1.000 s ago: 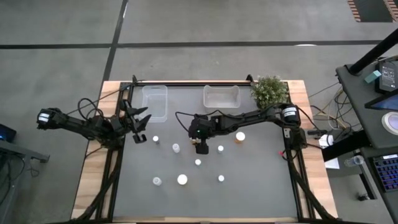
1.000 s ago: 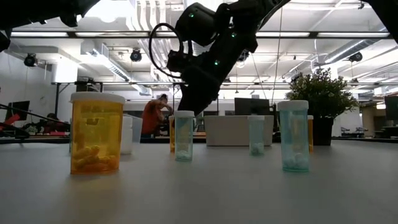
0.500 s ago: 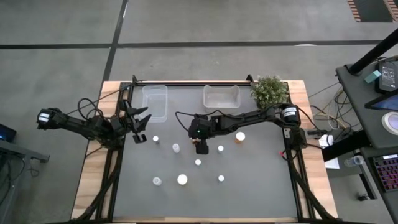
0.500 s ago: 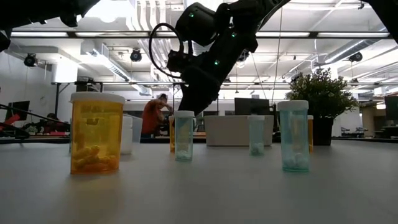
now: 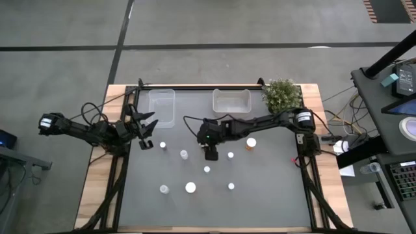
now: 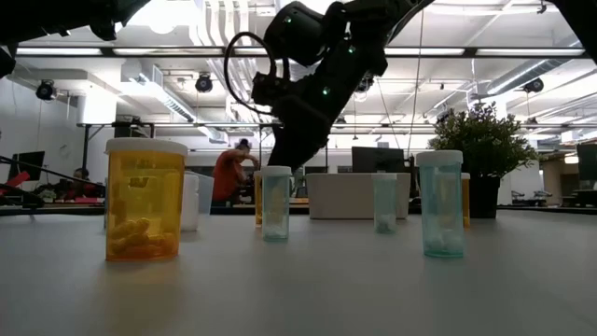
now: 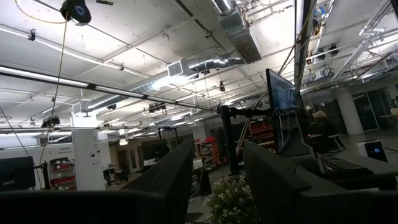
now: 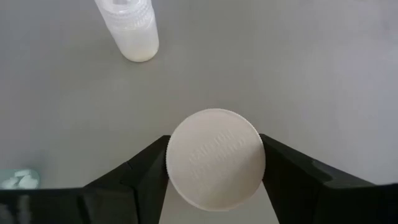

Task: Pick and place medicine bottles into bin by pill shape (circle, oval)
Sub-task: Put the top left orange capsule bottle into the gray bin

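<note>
Grey bench [image 5: 273, 195] carries scattered medicine bottles [image 5: 190, 187]. Right pincer [image 8: 214, 163] sits mid-bench, fingers pressed on both sides of a white-capped bottle [image 8: 216, 159]. Left pincer [image 5: 146, 135] waits well apart, partly open, holding nothing.

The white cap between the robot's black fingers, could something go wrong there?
Maybe. The right tool is pinching only the bottle's white cap, so the bottle might slip or tip when lifted. Another small bottle stands close by and could get bumped. The left tool waits near the table's edge.
</note>
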You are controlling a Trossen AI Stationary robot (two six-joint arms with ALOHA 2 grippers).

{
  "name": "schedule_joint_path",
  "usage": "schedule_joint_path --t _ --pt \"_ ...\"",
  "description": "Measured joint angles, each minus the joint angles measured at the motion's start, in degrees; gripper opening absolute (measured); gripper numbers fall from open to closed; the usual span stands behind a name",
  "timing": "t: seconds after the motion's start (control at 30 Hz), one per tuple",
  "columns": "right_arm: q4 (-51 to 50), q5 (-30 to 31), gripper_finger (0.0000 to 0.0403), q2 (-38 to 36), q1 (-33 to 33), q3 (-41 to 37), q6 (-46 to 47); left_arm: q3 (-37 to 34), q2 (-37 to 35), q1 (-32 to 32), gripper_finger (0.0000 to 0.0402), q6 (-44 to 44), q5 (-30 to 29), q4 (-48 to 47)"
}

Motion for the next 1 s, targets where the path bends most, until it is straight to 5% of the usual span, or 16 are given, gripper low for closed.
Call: schedule_joint_path --t 0.33,0.63,1.0 --pt "-5.63 0.02 0.0212 -7.53 -4.30 3.03 -2.08 -0.02 0.00 0.00 0.0129 0.96 0.02 0.09" --pt "-10.19 0.02 0.0213 -14.02 -16.75 3.01 -1.50 -0.02 0.00 -0.01 0.0129 0.99 0.01 0.31" --pt "-7.52 -4.96 0.0213 -10.07 -29.90 0.68 -0.93 -0.02 0.00 0.00 0.0129 1.51 0.00 0.28"
